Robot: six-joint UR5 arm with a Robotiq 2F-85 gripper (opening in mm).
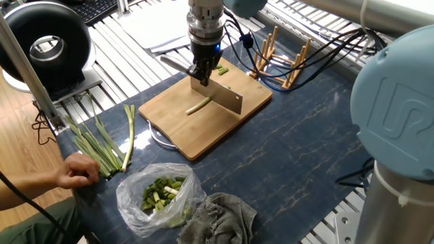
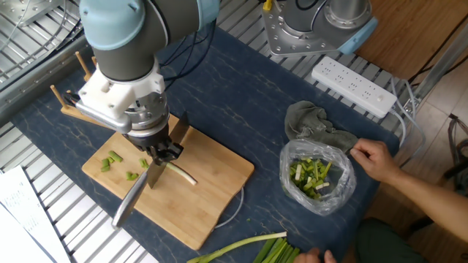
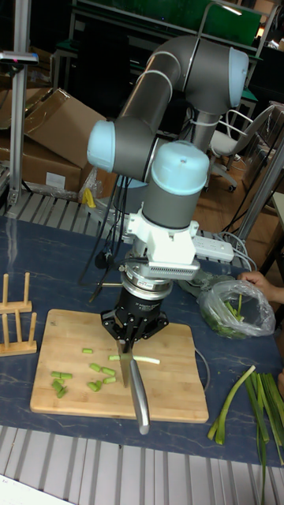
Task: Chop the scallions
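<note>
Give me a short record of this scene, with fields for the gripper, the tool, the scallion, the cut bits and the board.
gripper: shut on knife
knife: blade angled down over the stalk, contact unclear
scallion stalk: lying on board, uncut part pale
cut bits: small green pieces at the board's far side
cutting board: wooden, on dark table

Pale wooden cutting board [image 1: 203, 118], shiny metal knife [image 1: 224, 99], crinkled clear plastic bag [image 1: 157, 195], grey cloth [image 1: 224, 217]

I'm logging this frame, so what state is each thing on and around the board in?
gripper: shut on the knife
knife: held, blade over the stalk
scallions: one uncut stalk piece on the cutting board, cut bits beside it
plastic bag: open, holding chopped greens
uncut stalks: lying on the table
</note>
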